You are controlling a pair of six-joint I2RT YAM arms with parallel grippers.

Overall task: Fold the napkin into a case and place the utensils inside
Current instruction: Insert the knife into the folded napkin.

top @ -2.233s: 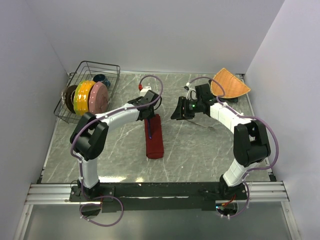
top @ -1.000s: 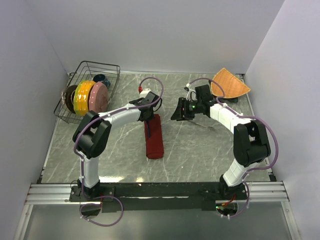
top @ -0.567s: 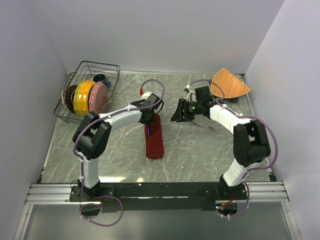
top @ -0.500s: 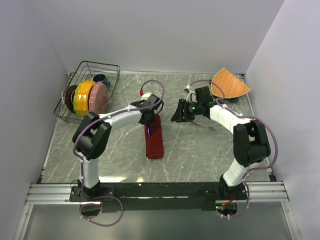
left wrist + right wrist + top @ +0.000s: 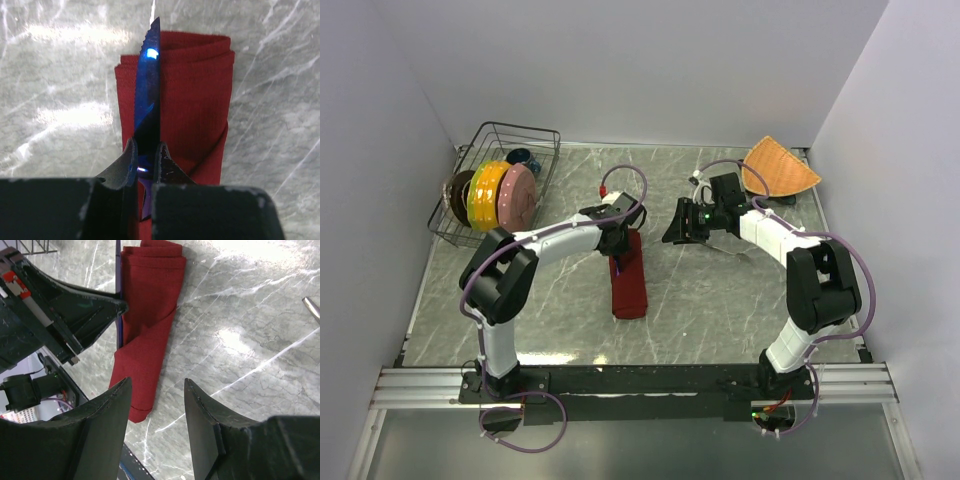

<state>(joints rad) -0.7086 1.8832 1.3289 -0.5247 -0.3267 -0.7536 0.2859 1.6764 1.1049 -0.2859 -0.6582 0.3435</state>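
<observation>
Pinching the knife [image 5: 148, 95] over the napkin [image 5: 195, 100], left fingers [image 5: 125, 165], likely unseen overhead; right fingers [image 5: 107, 410] spread.

I work in a robotics lab test cell, not a real kitchen: plain pale walls [image 5: 620, 70] box in a small marble-patterned table [image 5: 720, 300] on three sides. An aluminium rail [image 5: 420, 385] runs along its near edge with loose cables [image 5: 564, 422] trailing below. The homely touches are props: a wire rack [image 5: 542, 150] of coloured plates [image 5: 490, 195] and a woven mat [image 5: 780, 168].
</observation>
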